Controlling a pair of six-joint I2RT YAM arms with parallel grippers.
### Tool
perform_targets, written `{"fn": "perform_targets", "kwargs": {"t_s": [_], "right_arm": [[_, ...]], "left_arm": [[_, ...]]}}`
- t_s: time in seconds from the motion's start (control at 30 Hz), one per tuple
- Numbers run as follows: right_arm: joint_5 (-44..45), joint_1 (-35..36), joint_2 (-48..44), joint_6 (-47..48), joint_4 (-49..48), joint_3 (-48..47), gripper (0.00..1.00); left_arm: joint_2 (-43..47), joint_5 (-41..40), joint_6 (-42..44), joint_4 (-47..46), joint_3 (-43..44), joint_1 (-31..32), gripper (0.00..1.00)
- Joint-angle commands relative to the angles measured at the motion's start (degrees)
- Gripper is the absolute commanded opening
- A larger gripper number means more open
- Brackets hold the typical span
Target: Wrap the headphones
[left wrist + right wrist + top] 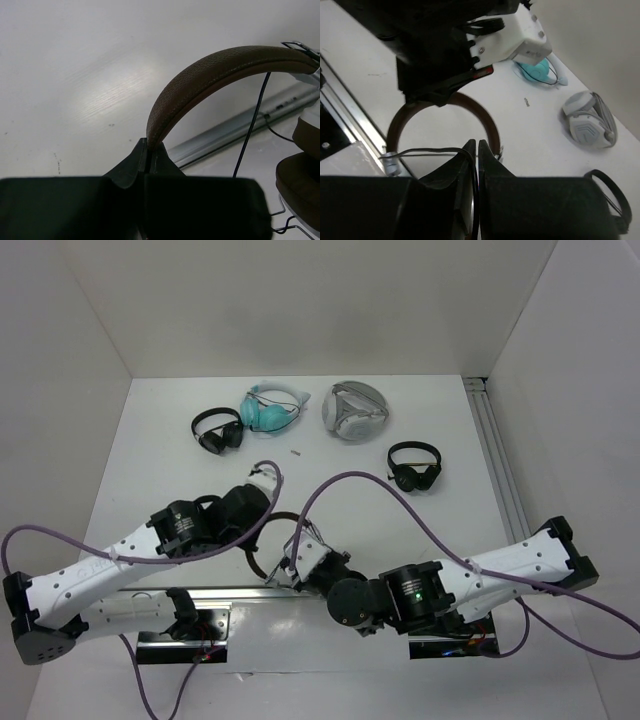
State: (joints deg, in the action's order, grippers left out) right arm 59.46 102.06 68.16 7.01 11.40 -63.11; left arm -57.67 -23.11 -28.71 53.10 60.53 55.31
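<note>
Nearest the left wrist lens, the left gripper (146, 146) is seen clamped on the middle of the brown headband (200, 75), which is arched up and to the right toward a brown earcup (300, 182). The headphones (253, 556) are held close to the near edge of the table (440, 410), about midway along it, between the two grippers. The thin black cable (430, 150) is led into the slit of the right gripper (476, 146), whose fingers are set almost together; whether it is pinched cannot be told. Toward the far edge a small black pair (218, 430), a teal pair (272, 410) and a grey-white pair (355, 412) are laid, and another black pair (415, 467) is set nearer the right edge.
</note>
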Motion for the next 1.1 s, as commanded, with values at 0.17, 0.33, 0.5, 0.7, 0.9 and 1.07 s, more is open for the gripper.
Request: {"fn": "perform_targets", "kwargs": {"t_s": [0.17,0.33,0.5,0.7,0.9,1.07], "right_arm": [[2.0,-9.8,-4.4,1.6,2.8,1.6,0.14],[-6.0,-22.3,-6.8,1.1,-1.0,3.6,0.14],[-15.1,-33.7,-6.9,2.3,-3.5,1.8,0.17],[-29.1,-46.9,-3.7,3.5,-3.0,-2.9,0.18],[-43.6,-54.3,0.3,1.3,-5.4,-3.3,0.11],[-52.9,-54.3,-0.2,-1.7,-14.9,7.0,0.06]], "left_arm": [[2.3,6.1,2.2,0.7,2.1,5.5,0.00],[2.3,5.4,2.2,5.0,6.5,5.5,0.00],[3.1,9.0,3.4,5.0,7.8,5.5,0.00],[6.3,12.2,5.0,5.0,10.2,5.5,0.00],[7.0,9.6,4.5,6.2,19.1,5.5,0.00],[4.9,7.6,3.0,5.2,23.8,5.5,0.00]]}}
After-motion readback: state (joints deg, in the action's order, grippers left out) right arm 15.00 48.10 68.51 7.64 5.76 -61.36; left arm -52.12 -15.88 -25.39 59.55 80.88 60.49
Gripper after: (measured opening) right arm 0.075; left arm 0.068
